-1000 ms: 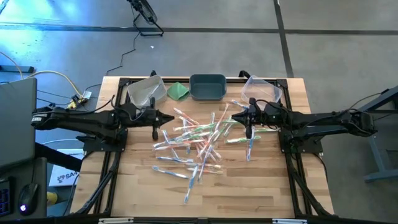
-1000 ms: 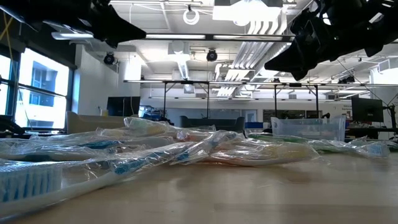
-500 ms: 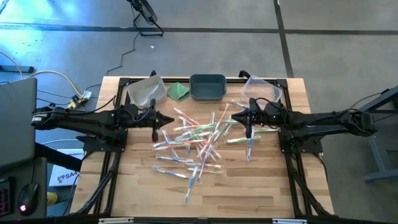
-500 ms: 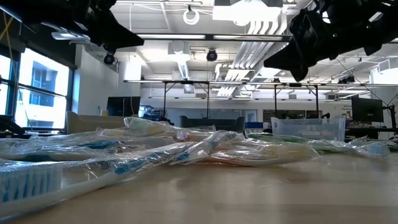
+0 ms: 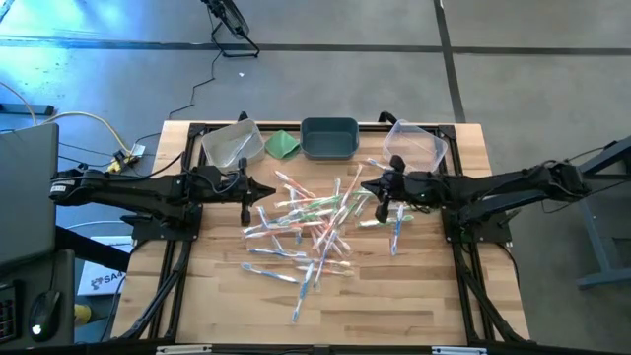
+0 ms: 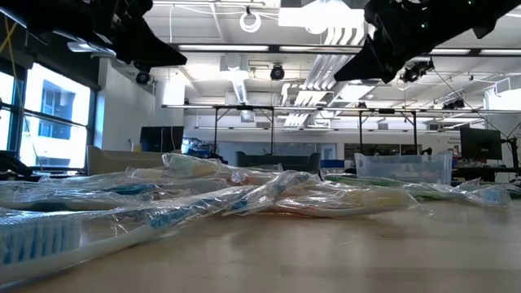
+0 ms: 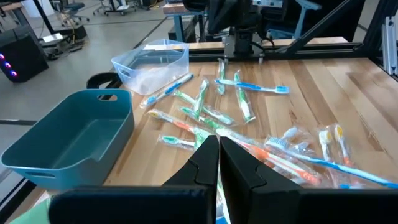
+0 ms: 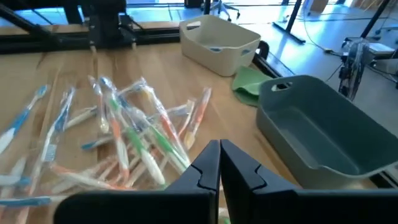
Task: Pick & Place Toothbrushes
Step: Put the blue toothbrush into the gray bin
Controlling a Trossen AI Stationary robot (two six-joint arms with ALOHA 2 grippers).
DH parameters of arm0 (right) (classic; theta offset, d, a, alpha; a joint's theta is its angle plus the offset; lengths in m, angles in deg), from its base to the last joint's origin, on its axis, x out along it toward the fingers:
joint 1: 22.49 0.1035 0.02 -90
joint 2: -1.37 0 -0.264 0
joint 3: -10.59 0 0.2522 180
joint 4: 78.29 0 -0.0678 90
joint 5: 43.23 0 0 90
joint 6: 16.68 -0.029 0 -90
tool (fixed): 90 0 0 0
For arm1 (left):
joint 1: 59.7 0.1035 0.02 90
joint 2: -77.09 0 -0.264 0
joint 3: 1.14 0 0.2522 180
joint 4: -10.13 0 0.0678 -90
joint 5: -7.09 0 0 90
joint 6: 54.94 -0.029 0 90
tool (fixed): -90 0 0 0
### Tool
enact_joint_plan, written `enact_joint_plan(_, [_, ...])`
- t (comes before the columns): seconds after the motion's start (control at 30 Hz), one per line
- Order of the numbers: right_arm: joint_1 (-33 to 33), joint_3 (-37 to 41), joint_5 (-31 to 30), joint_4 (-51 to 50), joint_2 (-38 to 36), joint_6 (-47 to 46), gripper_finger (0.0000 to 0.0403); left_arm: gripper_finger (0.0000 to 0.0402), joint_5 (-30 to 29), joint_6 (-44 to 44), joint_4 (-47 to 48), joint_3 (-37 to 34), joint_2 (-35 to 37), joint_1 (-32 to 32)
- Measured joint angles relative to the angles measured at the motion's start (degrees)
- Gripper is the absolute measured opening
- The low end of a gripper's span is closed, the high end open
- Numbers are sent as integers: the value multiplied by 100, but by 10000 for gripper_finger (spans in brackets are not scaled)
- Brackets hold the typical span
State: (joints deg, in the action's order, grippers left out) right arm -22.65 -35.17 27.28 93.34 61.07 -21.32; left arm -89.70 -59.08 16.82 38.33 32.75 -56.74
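Hovering empty above the toothbrushes heaped mid-table, the right gripper and left gripper both had fingers pressed together; descending that way risked scattering the slippery wrapped pile instead of gripping one

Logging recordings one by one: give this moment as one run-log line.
toothbrushes: scattered on table | left gripper: shut, empty, above pile | right gripper: shut, empty, above pile

No whole words, numbers or signs can be read here. A white paper lies on the floor at about eight o'clock from the table. It has dark print on it, but only the letters SA can be read.
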Motion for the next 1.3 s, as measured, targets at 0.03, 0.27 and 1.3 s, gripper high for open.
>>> enact_joint_plan(0.03, [16, -21, 8, -7, 71, 0, 3, 10, 0, 1, 0, 0, 0, 0])
enact_joint_plan(0.27, [-62, -65, 435, 549, 600, -197, 3, 10, -2, 337, -2, 0, 0, 0])
enact_joint_plan(1.3, [130, -849, 1351, 455, 2147, -758, 3, 10, -28, 595, 0, 2, 0, 1])
